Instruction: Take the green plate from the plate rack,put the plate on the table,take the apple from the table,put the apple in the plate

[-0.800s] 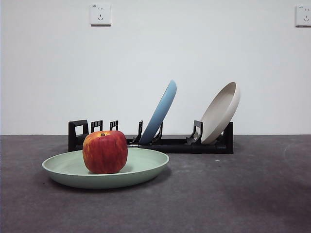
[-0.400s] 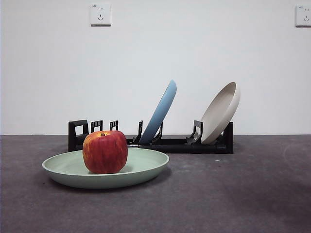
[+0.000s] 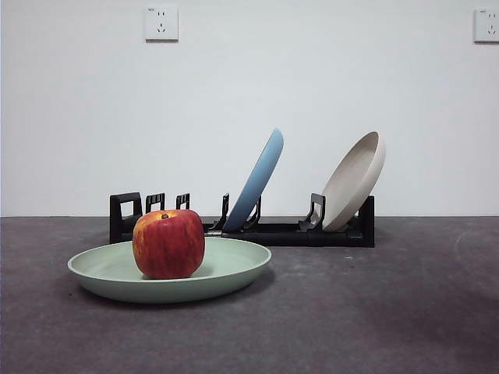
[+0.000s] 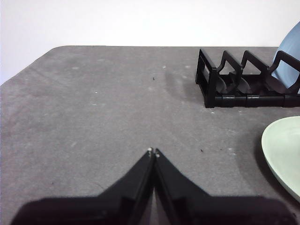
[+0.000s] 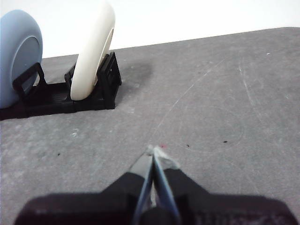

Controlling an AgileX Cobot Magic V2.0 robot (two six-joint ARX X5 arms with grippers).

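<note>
Meanwhile nothing has shifted since the earlier front views: the apple (image 3: 168, 244) sits as before in the green plate (image 3: 226, 269), which lies flat on the table (image 3: 374, 312) just in front of the plate rack (image 3: 288, 232). A light blue plate (image 3: 256, 181) and a cream dish (image 3: 355, 181) lean in the rack's slots. The left gripper (image 4: 153, 152) hangs over bare table with its jaws pressed together, the plate's rim (image 4: 281, 154) off to one side of it. The right gripper (image 5: 156, 151), jaws likewise closed, is well apart from the rack's cream-dish end (image 5: 105, 79).
</note>
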